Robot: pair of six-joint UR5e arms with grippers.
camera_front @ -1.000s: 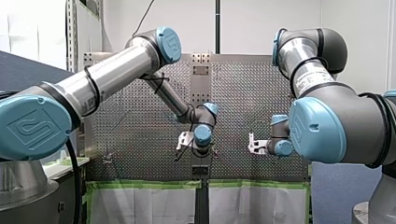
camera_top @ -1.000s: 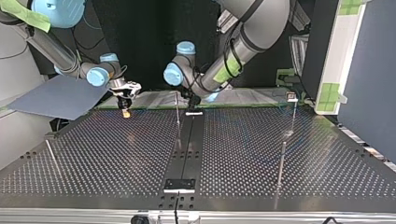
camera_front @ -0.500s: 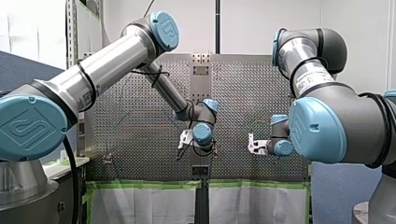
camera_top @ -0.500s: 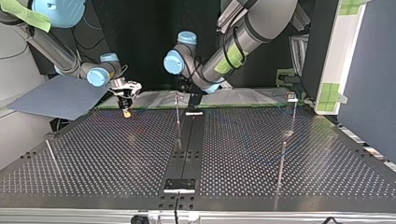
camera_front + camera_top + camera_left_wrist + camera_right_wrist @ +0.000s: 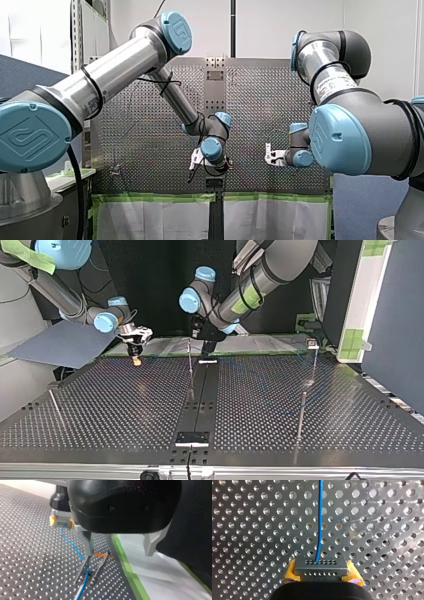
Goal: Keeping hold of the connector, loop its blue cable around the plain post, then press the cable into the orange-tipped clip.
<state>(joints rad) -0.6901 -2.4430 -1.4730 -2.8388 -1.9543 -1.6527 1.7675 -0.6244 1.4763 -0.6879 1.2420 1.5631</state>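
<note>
1. Front view: the left end effector [image 5: 199, 161] is lowered over the middle of the desk [image 5: 260, 110], near its green-taped edge. The right end effector [image 5: 270, 154] is held well apart from it, toward the view's right along the same edge. No finger state can be read here, and the cable cannot be made out.

2. Top view: the left end effector is seen just beside the orange-tipped clip [image 5: 190, 365] at the middle of the taped edge. The right end effector is placed toward the view's left. The left arm is judged the nearer one to the clip.

3. Left wrist view: the left end effector is released, its fingers [image 5: 87, 542] wide apart with nothing between them. One metal finger is set down at the orange-tipped clip [image 5: 100, 554], which stands close to the green tape [image 5: 126, 563]. The blue cable [image 5: 75, 547] runs from the connector [image 5: 61, 523], grasped ahead by the right end effector, in one long line to the clip's legs and past them toward the camera. Whether it is seated there cannot be told. The press is judged to turn on this: the cable's axis lies directly under that finger, so a downward push is called for.

4. Right wrist view: the connector is clenched between the yellow pads [image 5: 290, 573]. The cable leaves it straight ahead over the desk.
</note>
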